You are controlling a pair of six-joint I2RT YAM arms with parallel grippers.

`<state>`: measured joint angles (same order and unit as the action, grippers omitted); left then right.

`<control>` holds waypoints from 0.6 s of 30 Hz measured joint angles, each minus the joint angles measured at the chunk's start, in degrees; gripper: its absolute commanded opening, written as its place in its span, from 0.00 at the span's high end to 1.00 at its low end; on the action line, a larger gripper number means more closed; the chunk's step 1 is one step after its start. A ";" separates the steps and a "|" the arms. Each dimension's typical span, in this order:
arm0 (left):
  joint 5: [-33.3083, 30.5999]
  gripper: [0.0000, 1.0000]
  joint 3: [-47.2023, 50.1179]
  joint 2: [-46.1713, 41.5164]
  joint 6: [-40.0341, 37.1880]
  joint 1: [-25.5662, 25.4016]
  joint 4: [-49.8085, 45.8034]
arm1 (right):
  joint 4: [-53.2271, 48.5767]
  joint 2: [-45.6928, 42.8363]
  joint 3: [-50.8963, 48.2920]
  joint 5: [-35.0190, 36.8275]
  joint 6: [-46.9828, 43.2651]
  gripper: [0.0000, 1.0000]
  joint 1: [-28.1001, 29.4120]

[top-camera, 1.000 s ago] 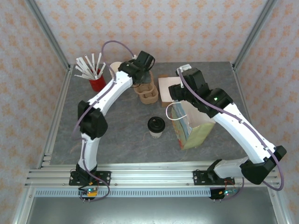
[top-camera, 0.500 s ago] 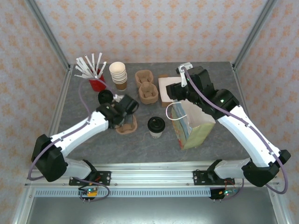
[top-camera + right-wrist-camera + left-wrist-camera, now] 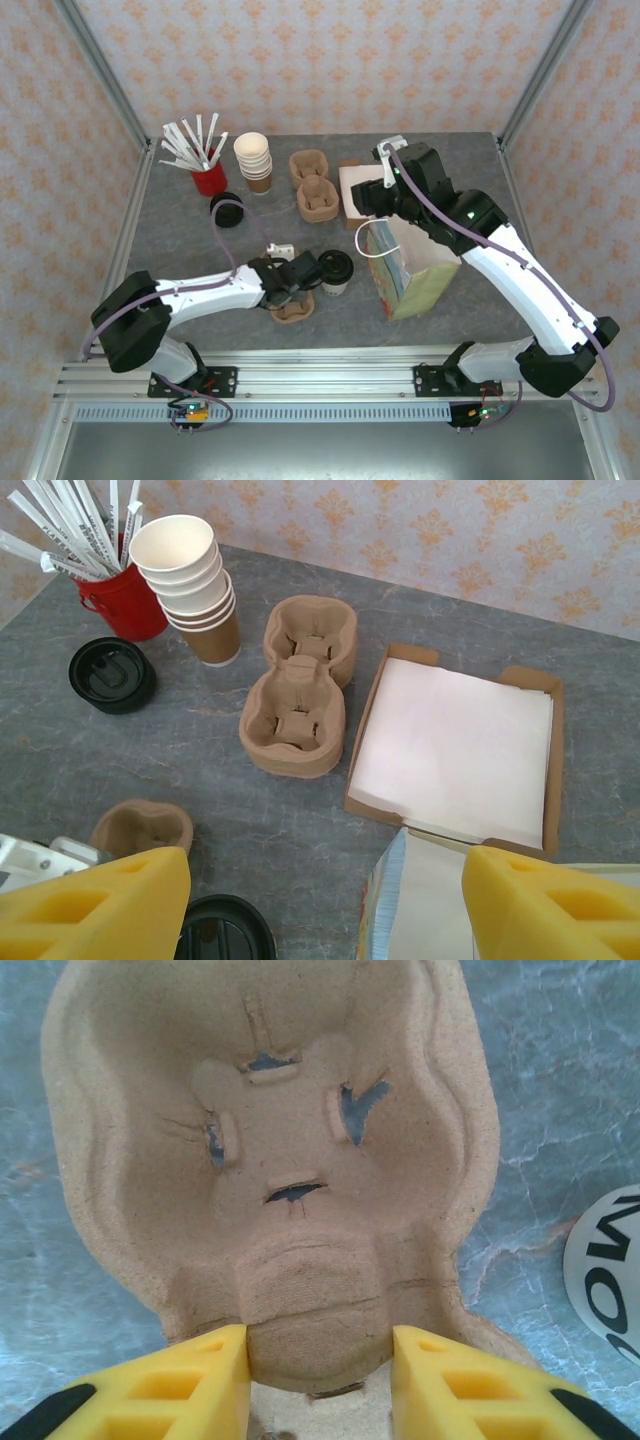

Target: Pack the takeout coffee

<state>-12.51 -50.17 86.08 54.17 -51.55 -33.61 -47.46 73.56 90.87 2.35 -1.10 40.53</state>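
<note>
Partly cropped takeout coffee (image 3: 230,930), bottom edge

rough matt pulp tray (image 3: 300,1210), takeout coffee (image 3: 335,274) w/ smooth plastic lid (image 3: 222,932)

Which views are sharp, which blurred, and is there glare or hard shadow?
Top external: even, soft light, faint shadows, no glare, all sharp. Left wrist: the pulp carrier is close and slightly soft; the yellow jaws at the bottom edge are blurred. Right wrist: the cup stack is sharp, the near yellow jaws are out of focus.

Takeout coffee (image 3: 335,270): black lid, cream side. Tan carrier (image 3: 270,1160). Grey marbled table (image 3: 160,230).
</note>
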 measured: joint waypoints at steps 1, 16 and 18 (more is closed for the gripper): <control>-0.04 0.57 -0.02 0.61 0.37 -0.39 0.13 | -0.15 0.00 0.00 0.15 0.02 0.27 0.00; -2.80 0.33 -5.20 -9.46 -1.92 -0.35 -4.90 | -5.35 1.66 9.77 2.62 3.98 0.31 2.49; -2.97 0.33 -6.54 -14.10 -3.89 2.29 -5.68 | -6.45 3.32 13.42 2.75 5.62 0.31 4.87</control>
<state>-15.49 -56.71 71.99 50.28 -49.25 -39.29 -53.91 76.88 104.29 5.10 4.51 45.41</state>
